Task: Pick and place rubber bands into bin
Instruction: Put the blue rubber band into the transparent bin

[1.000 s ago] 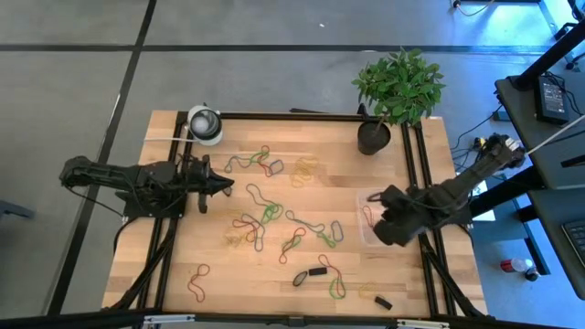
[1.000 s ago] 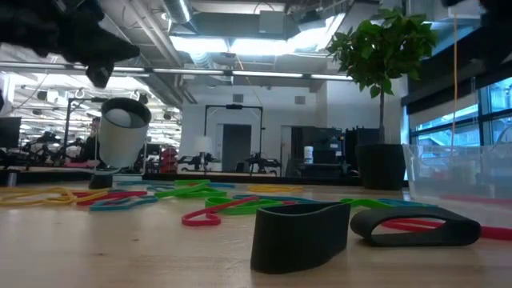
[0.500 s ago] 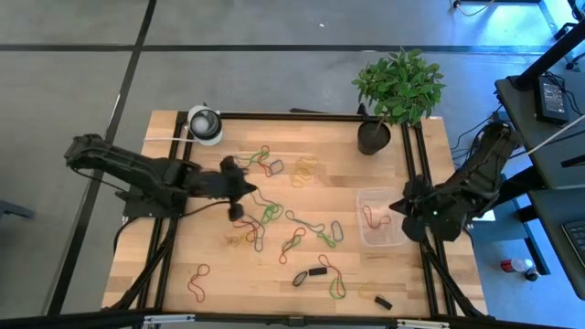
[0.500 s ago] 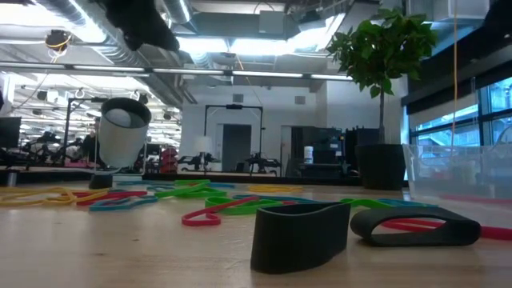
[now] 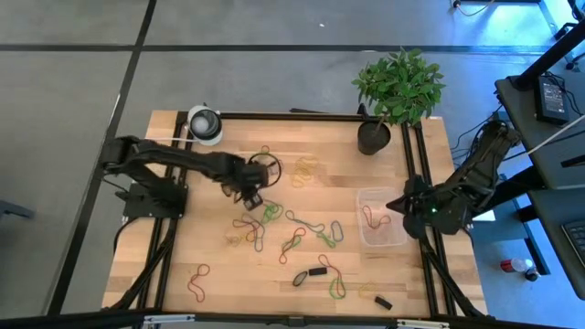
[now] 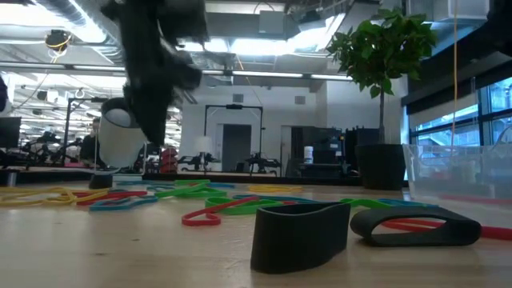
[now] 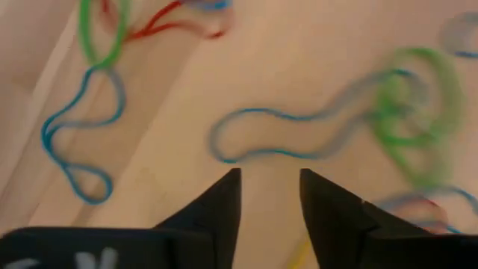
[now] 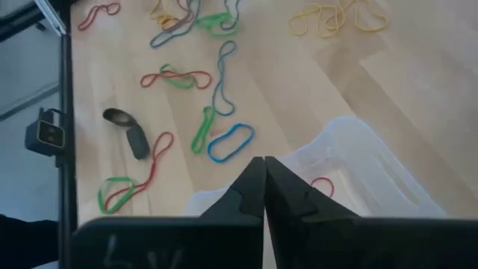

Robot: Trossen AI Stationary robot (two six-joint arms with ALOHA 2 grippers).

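Note:
Many coloured rubber bands (image 5: 274, 217) lie loose on the wooden table, mostly in its middle. My left gripper (image 5: 250, 194) hangs open over them. In the left wrist view its fingers (image 7: 269, 187) stand just short of a blue rubber band (image 7: 299, 131), with a green one (image 7: 414, 104) beside it; nothing is between the fingers. The clear bin (image 5: 366, 196) stands near the right edge with a red rubber band (image 8: 323, 184) lying inside. My right gripper (image 5: 403, 207) is shut and empty at the bin's right side, its tips (image 8: 263, 179) above the bin's rim.
A black plant pot (image 5: 373, 137) stands at the far right and a white-and-grey roll (image 5: 205, 123) at the far left. Three wide black bands (image 6: 300, 232) lie near the front edge, with a red rubber band (image 5: 197, 279) at the front left.
My left gripper has swung from the table's left side toward the middle and come down over the pile of bands. My right gripper has turned but stayed at the bin's right side.

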